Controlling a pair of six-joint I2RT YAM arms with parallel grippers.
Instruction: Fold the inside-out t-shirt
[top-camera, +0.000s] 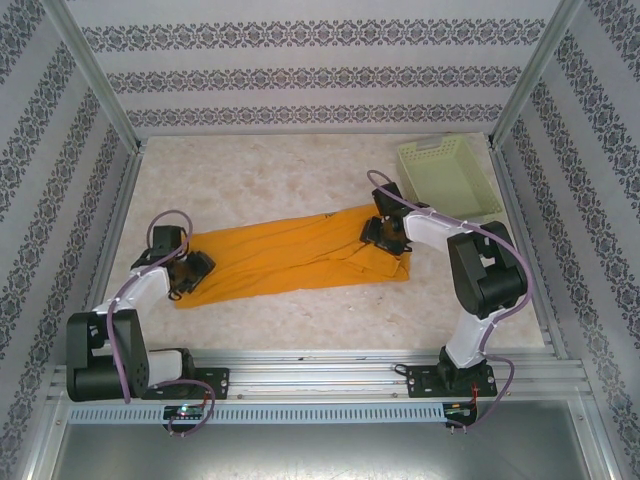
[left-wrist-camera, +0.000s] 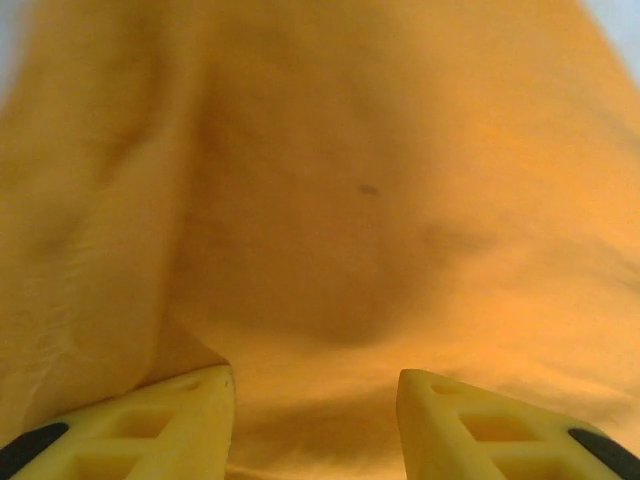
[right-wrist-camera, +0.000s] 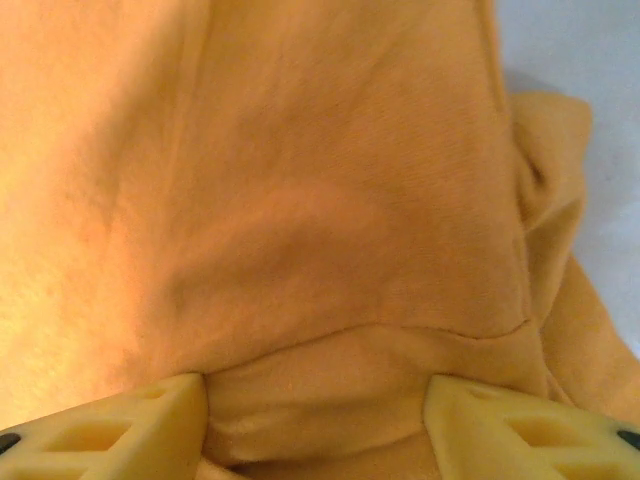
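The orange-yellow t-shirt (top-camera: 290, 255) lies as a long, flattened band across the middle of the table, plain side up, with a small dark patch showing at its back edge. My left gripper (top-camera: 195, 268) sits at its left end; in the left wrist view the yellow fingers (left-wrist-camera: 180, 420) stand wide apart over smooth cloth (left-wrist-camera: 340, 200), so the left gripper (left-wrist-camera: 315, 400) is open. My right gripper (top-camera: 378, 232) is down on the shirt's rumpled right end. In the right wrist view the right gripper (right-wrist-camera: 315, 410) is open too, with a stitched hem fold (right-wrist-camera: 330, 370) bulging between its fingers.
A pale green plastic basket (top-camera: 447, 178) stands at the back right corner, just behind the right arm. The marbled tabletop (top-camera: 300, 180) is bounded by patterned walls on three sides and a metal rail (top-camera: 320, 365) along the near edge.
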